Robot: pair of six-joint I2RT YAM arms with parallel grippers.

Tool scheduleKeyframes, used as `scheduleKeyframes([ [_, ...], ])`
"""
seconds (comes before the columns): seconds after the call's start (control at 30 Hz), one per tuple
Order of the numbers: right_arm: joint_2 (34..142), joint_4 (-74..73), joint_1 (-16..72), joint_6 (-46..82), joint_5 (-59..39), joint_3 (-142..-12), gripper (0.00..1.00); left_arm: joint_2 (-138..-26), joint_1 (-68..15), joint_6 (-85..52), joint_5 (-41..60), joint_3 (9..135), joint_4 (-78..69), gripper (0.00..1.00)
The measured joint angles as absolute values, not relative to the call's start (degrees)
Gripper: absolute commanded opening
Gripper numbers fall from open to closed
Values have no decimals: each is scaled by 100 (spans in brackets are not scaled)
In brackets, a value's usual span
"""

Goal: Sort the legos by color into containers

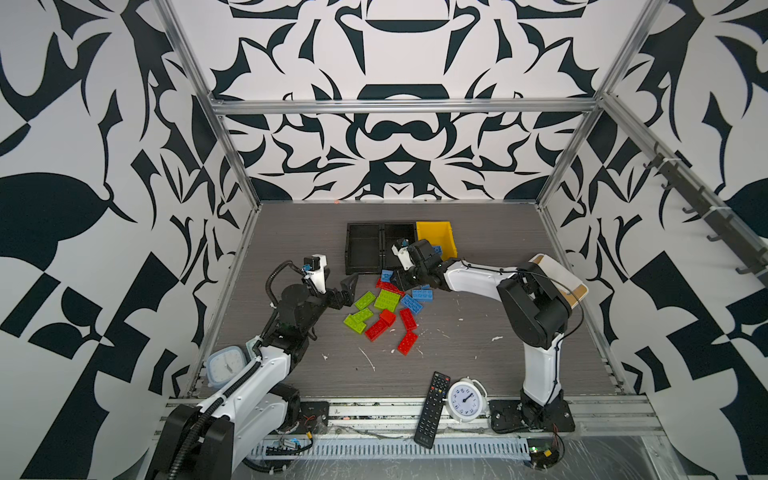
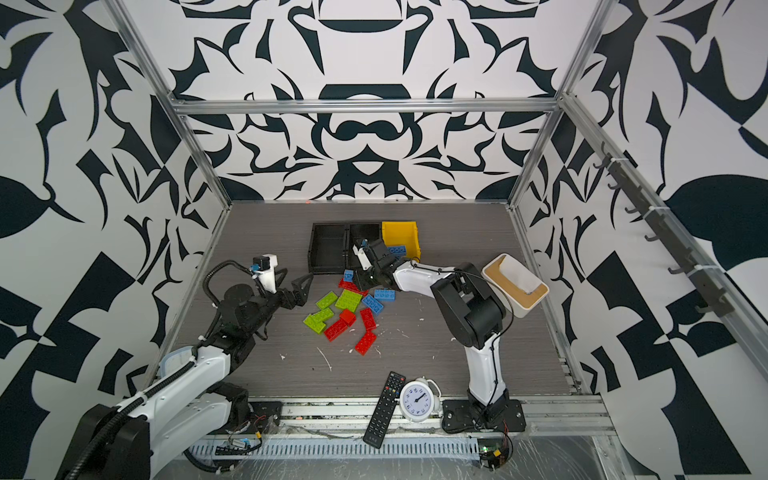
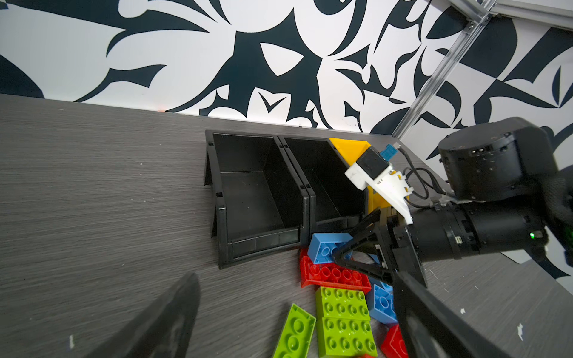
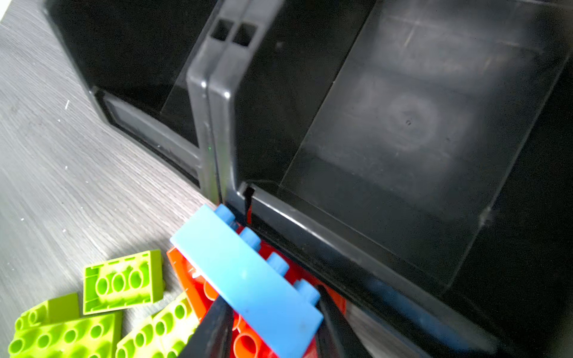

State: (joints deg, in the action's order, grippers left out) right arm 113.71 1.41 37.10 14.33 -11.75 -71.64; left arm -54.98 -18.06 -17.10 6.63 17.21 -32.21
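Legos lie in a loose heap in the middle of the surface: red bricks nearest, lime green ones behind them, blue ones farthest, up by the front lip of the black trays. Just beside the heap the left claw hangs with its jaws spread wide and nothing between them. It is close enough that a sideways swing by either arm could bring the two together over the pile. At the heap's far edge the right claw is pinching a blue brick that stands tilted on its long side, studs toward one finger. The hold looks to be near one end, so the brick may pivot or slide out as it rises. It leans over a long red brick, which could be dragged or flipped with it. It also sits just beside the tray lip, where a careless lift might snag and shove the trays. Farther back stands the yellow bin, where another blue piece shows, so I judge that to be the goal. The way there passes over the black tray next to the bin, so a slip would drop blue into the wrong container.
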Motion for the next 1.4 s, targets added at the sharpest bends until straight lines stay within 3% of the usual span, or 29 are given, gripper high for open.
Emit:
scheduleKeyframes([
  [0.47,10951,143,3835,1398,-1041,-6910,29,-5483,-1806,-1710,661,1721,-3186,99],
  [0.53,10897,148,3841,1398,-1024,-6873,40,-5481,-1806,-1710,661,1721,-3186,100],
  [0.6,10857,152,3848,1402,-998,-6858,61,-5481,-1806,-1710,661,1721,-3186,99],
  [0.73,10842,143,3894,1520,-954,-6858,83,-5481,-1806,-1710,659,1721,-3186,99],
  [1.1,11340,141,4471,2178,-43,-7260,90,-5319,-1806,-1710,565,1721,-3148,99],
  [1.4,11660,200,4488,2432,561,-7594,87,-5284,-1806,-1710,530,1721,-3105,99],
])
